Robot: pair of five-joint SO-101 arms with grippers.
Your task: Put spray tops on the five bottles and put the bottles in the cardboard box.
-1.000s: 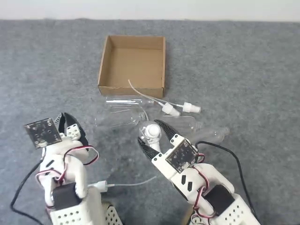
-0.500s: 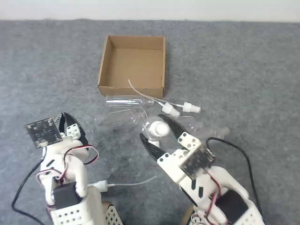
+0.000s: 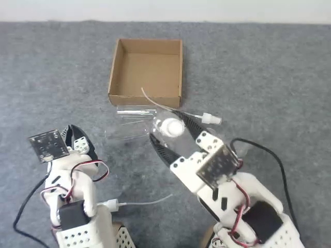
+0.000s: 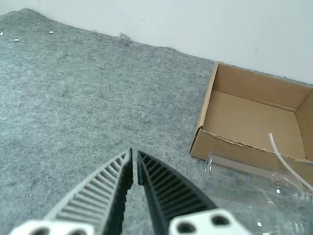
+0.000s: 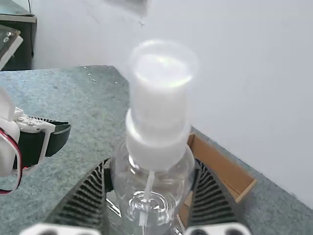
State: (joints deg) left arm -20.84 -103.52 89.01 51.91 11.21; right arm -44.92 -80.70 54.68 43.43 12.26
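Risk: the capped bottle (image 5: 151, 171) is clear and smooth, and the right claw (image 3: 164, 125) clamps it only around the shoulder. A slip or tilt in transit could drop it among the loose bottles (image 3: 129, 130) lying just beside the claw, short of the cardboard box (image 3: 144, 98) ahead of its tips. The right arm is extended forward and raised. The left claw (image 4: 134, 159) is closed on nothing, held back.
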